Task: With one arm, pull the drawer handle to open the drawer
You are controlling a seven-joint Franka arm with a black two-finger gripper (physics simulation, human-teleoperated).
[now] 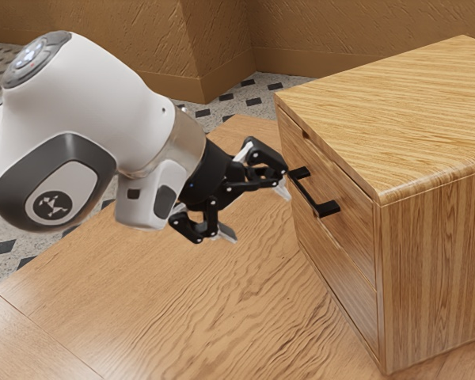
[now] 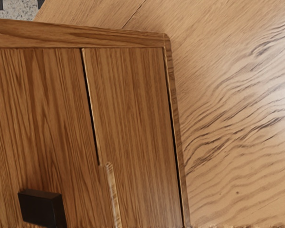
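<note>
cabinet [image 1: 427, 158]: far side cut off at exterior view's right edge | handle [image 2: 40, 208]: partly cut off by wrist view's edge | arm [image 1: 79, 119]: cut off at exterior view's left edge

Walls [image 1: 214, 32]: tan and rough-textured, meeting at a jutting corner.
Skirting [image 1: 222, 79]: a plain tan band at the foot of the walls.
Floor [image 1: 245, 95]: pale speckled tiles with small dark diamonds.
Table [image 1: 182, 317]: broad wooden top with wavy grain (plank seams visible).
Cabinet [image 1: 396, 103]: matching wood, standing on the table at the exterior view's right.
Light: soft and even.
</note>
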